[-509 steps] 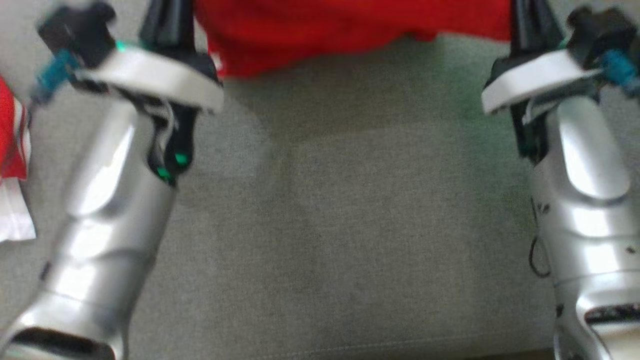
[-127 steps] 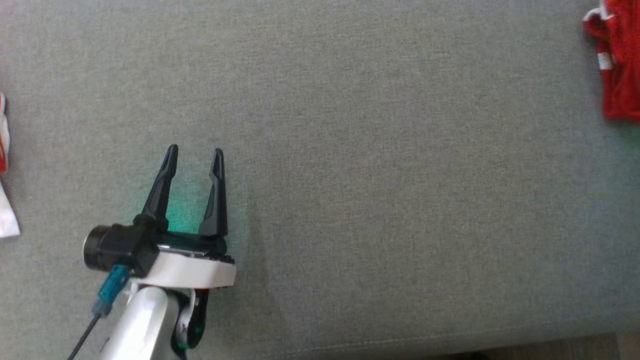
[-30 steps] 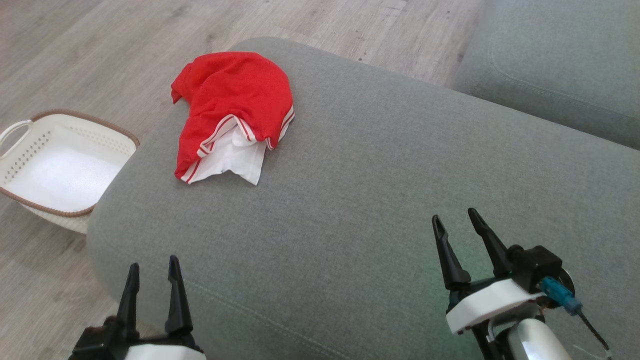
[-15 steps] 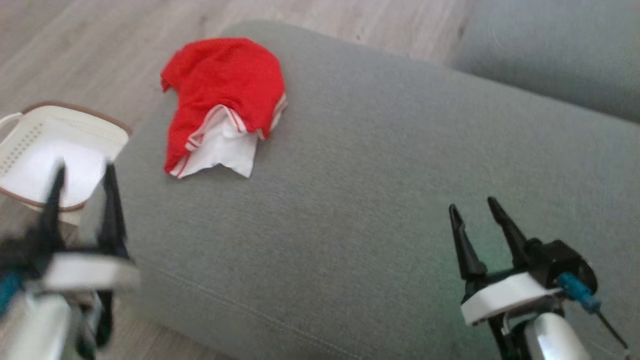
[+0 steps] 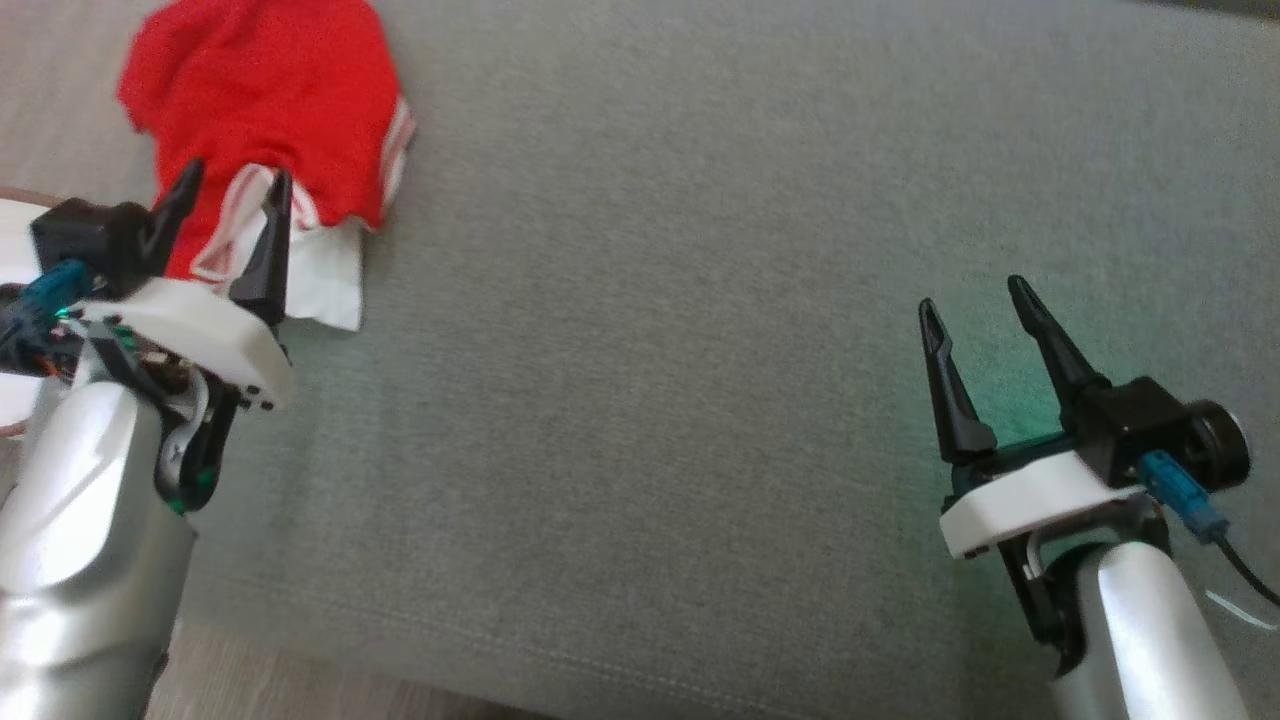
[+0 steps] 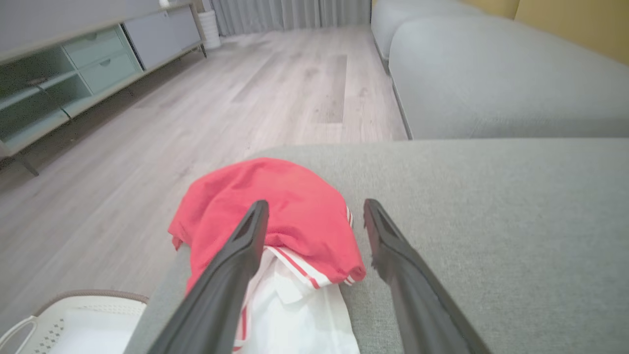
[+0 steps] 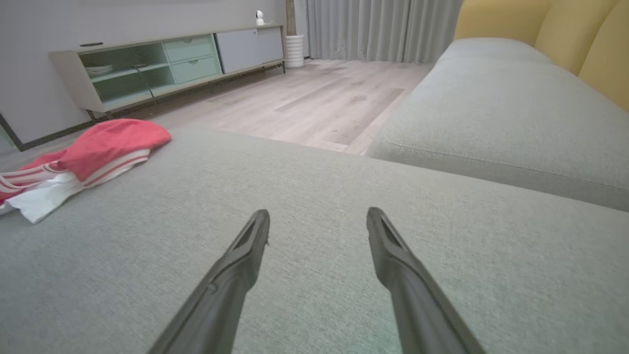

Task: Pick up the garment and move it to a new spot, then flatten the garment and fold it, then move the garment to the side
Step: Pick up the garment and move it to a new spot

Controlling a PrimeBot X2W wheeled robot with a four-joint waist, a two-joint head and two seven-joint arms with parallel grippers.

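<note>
Now | left fingers (image 5: 268,255) wide, empty, near crumpled red garment (image 5: 260,80) | right fingers (image 5: 952,390) wide, empty, over grey sofa (image 5: 650,350)

The garment (image 5: 260,90) at upper left is red with white-striped edging and a white part. The sofa (image 5: 700,300) is plain grey. The left hand (image 5: 237,172) and right hand (image 5: 972,292) have black fingers (image 5: 268,250) on white mounts (image 5: 1030,500).

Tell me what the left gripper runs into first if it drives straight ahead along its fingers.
Most likely the red and white garment: the open left gripper points right at it on the grey cushion. How high the tips ride above it is unclear.
</note>
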